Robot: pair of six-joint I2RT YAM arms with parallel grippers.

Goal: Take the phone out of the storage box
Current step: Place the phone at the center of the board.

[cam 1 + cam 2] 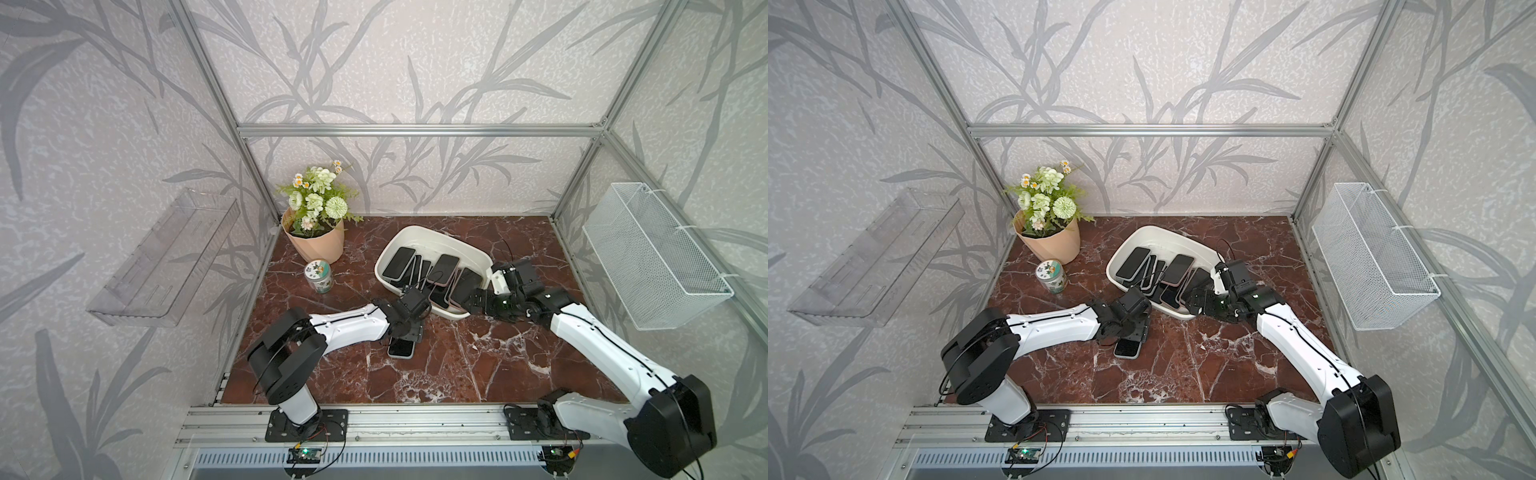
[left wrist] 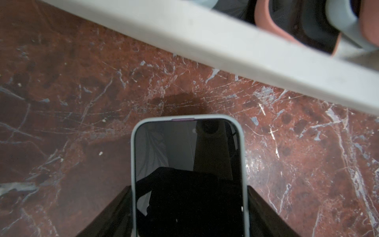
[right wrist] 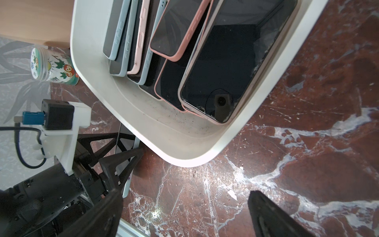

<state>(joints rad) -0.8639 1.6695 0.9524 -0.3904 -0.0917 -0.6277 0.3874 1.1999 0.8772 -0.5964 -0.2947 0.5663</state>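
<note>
A: Where's the phone (image 1: 402, 349)?

B: Out of the storage box (image 1: 446, 243). It's screen up, low over the desk (image 1: 457, 374), just beside the long side of the box that faces the front edge. The other phones (image 1: 442, 268) lie overlapped inside.

A: And the left gripper (image 2: 188, 186)?

B: It's clamped across the phone, one finger against each long edge of the pale case. Holding it across its width is, I'd judge, why the jaws stand fairly far apart. I can't tell whether the phone rests on the marble or hangs just above it.

A: And the pose?

B: The left arm reaches in from its base at the front edge. Its forearm is low and nearly level, and the wrist is bent so the gripper points down at the desk.

A: The other one?

B: The right gripper (image 3: 184, 215) is spread wide with nothing between its fingers. It hovers over bare desk just off the box corner nearest the front right. My guess is it's lined up for another phone, or to steady the box.
</note>
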